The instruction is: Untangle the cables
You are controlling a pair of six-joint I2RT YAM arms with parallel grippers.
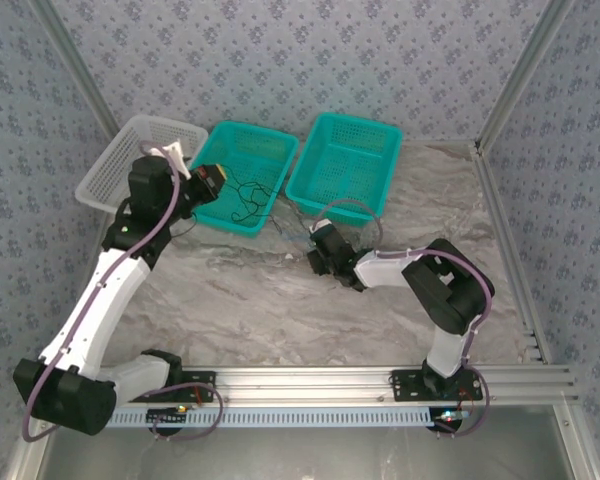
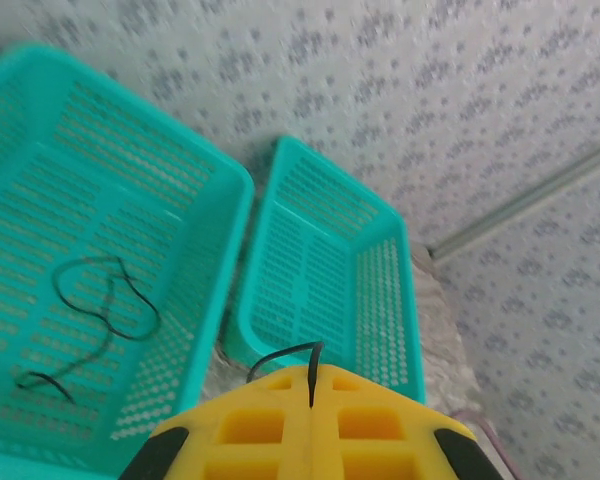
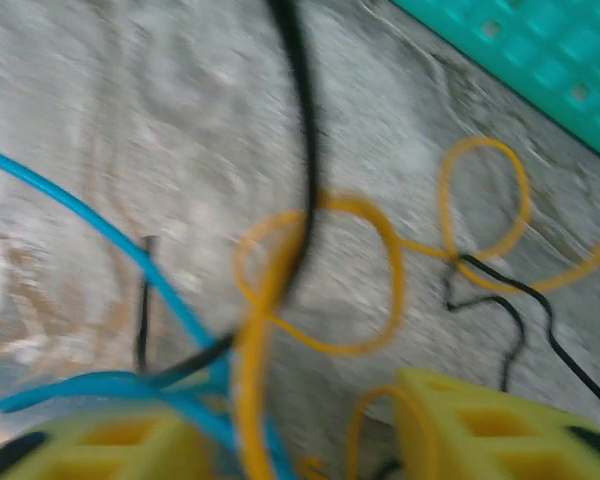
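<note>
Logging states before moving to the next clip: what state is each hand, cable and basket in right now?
left hand: shut on a black cable.
right hand: open, low over the cable tangle.
cable tangle: blue, yellow and black strands crossed on the table.
basket cable: black, loose, curled inside the left teal basket.
right teal basket: empty.
white basket: looks empty.

Left teal basket point(image 1: 250, 155) and right teal basket point(image 1: 345, 160) match exactly, plus a white basket point(image 1: 130, 150). Table point(image 1: 260, 300) is grey marble-look, wallpaper point(image 1: 310, 60) pale blue with tiny flower print. Blue cable point(image 3: 90, 222), yellow cable point(image 3: 396, 275), black cable point(image 3: 305, 130), and the right gripper point(image 3: 290, 410) has yellow fingers point(image 3: 480, 430).
</note>
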